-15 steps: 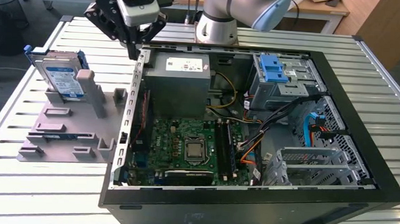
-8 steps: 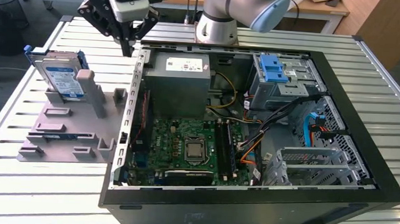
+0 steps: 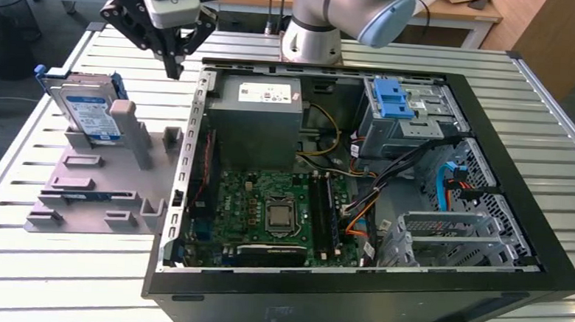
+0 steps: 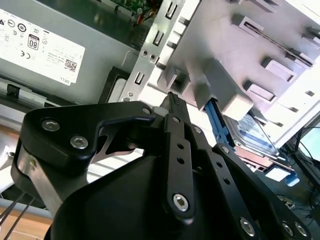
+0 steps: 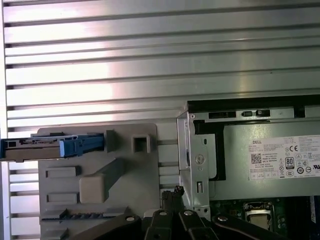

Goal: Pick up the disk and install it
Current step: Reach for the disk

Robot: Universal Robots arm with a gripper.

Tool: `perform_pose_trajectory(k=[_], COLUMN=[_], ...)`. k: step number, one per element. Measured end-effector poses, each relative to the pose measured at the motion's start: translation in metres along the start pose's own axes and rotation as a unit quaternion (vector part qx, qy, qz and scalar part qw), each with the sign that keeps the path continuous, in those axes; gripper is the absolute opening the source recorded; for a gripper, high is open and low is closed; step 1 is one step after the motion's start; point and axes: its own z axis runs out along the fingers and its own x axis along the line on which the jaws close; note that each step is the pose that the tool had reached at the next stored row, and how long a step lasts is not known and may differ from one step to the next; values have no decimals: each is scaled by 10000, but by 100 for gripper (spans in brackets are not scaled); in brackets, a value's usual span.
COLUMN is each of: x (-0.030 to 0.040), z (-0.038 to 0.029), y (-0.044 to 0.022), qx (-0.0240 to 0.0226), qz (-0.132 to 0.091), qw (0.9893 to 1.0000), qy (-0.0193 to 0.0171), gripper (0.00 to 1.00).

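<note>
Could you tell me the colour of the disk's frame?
Blue; the frame of the disk shows best in the first wrist view.

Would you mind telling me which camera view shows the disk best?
The exterior view: the disk stands upright in the grey fixture, its label face and blue frame plain. The first wrist view shows it edge-on; the second wrist view shows part of its label beyond the fixture.
</note>
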Motion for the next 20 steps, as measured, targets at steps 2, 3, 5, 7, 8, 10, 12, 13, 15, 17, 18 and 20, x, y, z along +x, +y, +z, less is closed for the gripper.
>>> perform_pose_trajectory(k=[2, 3, 5, 7, 8, 10, 12, 13, 15, 17, 18, 20], x=[31, 47, 79, 107, 121, 148, 176, 190, 217, 244, 258, 286], z=[2, 3, 5, 7, 8, 10, 12, 13, 15, 18, 19, 21], y=[3, 4, 5, 5, 5, 4, 3, 3, 1, 0, -1, -2], qx=[0, 0, 0, 0, 0, 0, 0, 0, 0, 0, 0, 0], qz=[0, 0, 0, 0, 0, 0, 0, 0, 0, 0, 0, 0], qw=[10000, 10000, 10000, 10000, 10000, 10000, 10000, 10000, 10000, 10000, 10000, 10000], qy=[0, 0, 0, 0, 0, 0, 1, 0, 0, 0, 0, 0], gripper=[11, 11, 11, 11, 11, 11, 11, 11, 11, 11, 11, 11])
